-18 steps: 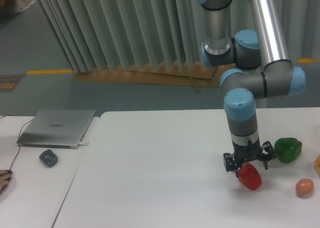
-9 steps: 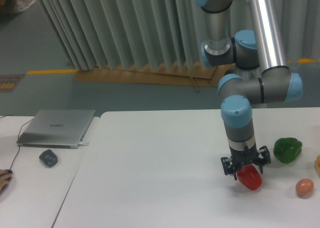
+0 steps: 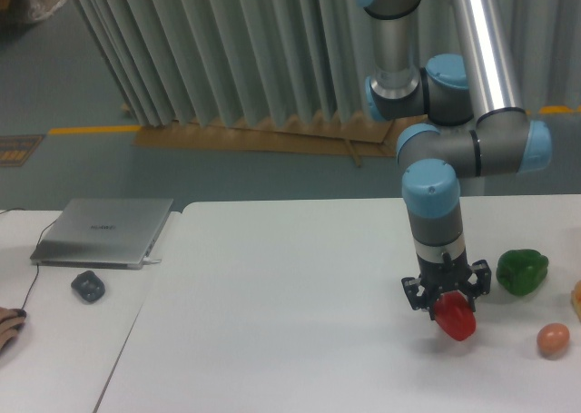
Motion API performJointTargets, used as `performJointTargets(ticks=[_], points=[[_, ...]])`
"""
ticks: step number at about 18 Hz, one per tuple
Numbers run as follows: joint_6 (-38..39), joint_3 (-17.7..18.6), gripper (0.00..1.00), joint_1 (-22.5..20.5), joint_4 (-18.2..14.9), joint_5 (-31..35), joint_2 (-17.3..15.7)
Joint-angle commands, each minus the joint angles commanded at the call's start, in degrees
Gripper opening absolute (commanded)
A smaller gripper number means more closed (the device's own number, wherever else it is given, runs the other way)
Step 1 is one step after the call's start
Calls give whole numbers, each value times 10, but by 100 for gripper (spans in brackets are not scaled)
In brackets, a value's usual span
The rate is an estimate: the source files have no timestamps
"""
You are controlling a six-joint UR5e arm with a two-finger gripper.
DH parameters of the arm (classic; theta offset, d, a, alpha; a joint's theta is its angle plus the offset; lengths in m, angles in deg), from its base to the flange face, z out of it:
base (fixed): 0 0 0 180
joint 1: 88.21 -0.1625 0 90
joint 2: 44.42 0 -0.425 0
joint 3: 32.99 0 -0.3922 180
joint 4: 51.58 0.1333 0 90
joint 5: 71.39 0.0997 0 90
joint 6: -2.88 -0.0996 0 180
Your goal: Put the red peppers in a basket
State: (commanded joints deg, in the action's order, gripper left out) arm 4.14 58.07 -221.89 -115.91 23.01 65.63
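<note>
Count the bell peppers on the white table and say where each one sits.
2. The glossy red bell pepper is directly under the gripper, near the table's front right. The green bell pepper lies farther right and back. More could be out of frame.

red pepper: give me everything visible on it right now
The glossy red bell pepper sits at the right side of the white table, directly beneath the black two-finger gripper, whose jaws straddle its top and hide its stem. It looks smooth, shiny and whole, tilted slightly. Whether it rests on the table or is just lifted cannot be told. The green bell pepper and small orange-pink fruit lie apart from it, to its right.
</note>
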Motion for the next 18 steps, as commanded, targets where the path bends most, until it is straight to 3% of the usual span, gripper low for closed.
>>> performJointTargets(ticks=[1, 3, 5, 10, 12, 16, 18], points=[[-27, -7, 39, -9, -4, -4, -7], [-92, -30, 39, -43, -45, -8, -19], [-193, -37, 39, -73, -64, -10, -31], [-438, -36, 39, -161, -69, -11, -40], [-502, -37, 39, -189, -69, -14, -41], [-775, -37, 36, -284, -88, -13, -42], [-852, -36, 36, -301, -88, -9, -39]])
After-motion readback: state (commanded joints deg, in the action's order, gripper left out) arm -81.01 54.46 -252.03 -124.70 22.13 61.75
